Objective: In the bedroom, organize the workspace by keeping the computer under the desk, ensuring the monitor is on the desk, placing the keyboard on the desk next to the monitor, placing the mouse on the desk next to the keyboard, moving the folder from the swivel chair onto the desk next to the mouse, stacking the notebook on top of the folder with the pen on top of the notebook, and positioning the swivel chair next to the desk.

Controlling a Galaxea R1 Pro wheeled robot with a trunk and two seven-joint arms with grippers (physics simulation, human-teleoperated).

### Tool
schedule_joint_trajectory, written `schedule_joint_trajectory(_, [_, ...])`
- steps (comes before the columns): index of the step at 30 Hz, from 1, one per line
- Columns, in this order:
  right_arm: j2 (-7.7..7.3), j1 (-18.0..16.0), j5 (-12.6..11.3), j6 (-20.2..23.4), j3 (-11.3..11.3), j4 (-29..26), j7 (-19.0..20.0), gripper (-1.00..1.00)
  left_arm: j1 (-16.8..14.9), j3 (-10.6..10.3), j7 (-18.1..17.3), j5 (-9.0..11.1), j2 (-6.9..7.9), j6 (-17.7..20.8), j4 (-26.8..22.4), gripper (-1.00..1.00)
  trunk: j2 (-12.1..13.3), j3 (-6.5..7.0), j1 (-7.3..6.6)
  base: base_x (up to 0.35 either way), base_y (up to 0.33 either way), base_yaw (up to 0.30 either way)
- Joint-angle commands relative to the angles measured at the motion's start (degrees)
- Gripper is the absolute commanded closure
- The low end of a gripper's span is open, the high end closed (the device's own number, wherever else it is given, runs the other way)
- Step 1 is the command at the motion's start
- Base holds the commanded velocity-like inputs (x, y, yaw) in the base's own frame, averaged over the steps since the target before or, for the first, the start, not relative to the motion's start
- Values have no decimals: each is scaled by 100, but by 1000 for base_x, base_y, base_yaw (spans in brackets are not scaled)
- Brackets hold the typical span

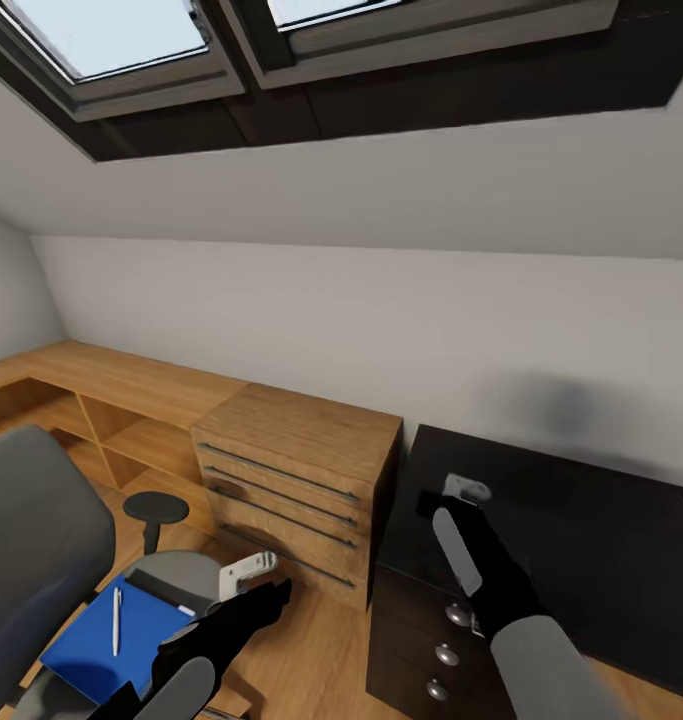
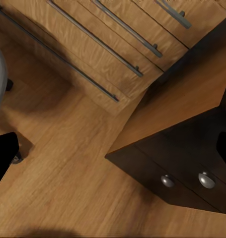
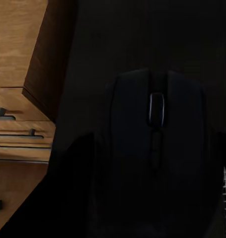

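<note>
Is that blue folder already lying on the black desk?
No, the blue folder lies on the grey seat of the swivel chair with a white pen on it, apart from the black desk.

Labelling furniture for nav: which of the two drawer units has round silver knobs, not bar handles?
The black three-drawer unit under the black desk top, below the right gripper. The light-wood drawer chest beside it has long dark bar handles.

a sloped white ceiling (image 1: pixel 401 180) holds two dark-framed skylights (image 1: pixel 131 50) showing pale sky. below, a white wall (image 1: pixel 361 320) meets a long low light-wood shelf unit (image 1: pixel 91 400) and a light-wood drawer chest (image 1: pixel 296 480) on wood floor (image 2: pixel 63 178).
</note>
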Motion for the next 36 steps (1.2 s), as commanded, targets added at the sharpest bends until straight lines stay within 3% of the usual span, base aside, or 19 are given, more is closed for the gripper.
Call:
schedule_joint_trajectory(1, [-2, 244, -65, 121, 28, -406, -88, 100, -8, -17, 33, 18, 2, 15, 45, -100, 37, 11, -22, 0, 0, 0])
schedule_joint_trajectory(10, [6, 417, -77, 202, 41, -724, -113, 100, -8, -24, 35, 2, 7, 15, 95, -100, 398, 173, -219, 0, 0, 0])
schedule_joint_trajectory(14, [31, 419, -71, 182, 220, -739, -114, 100, -8, -24, 32, 5, 7, 15, 95, -100, 558, 245, -307, 0, 0, 0])
schedule_joint_trajectory(22, [18, 419, -70, 167, 271, -743, -116, 100, -8, -24, 31, 11, 7, 15, 95, -100, 879, 395, -483, 0, 0, -42])
schedule_joint_trajectory(36, [3, 419, -69, 191, 271, -902, -122, 100, -8, -32, -3, 27, 0, 9, 226, -100, 879, 400, -483, -14, 0, -35])
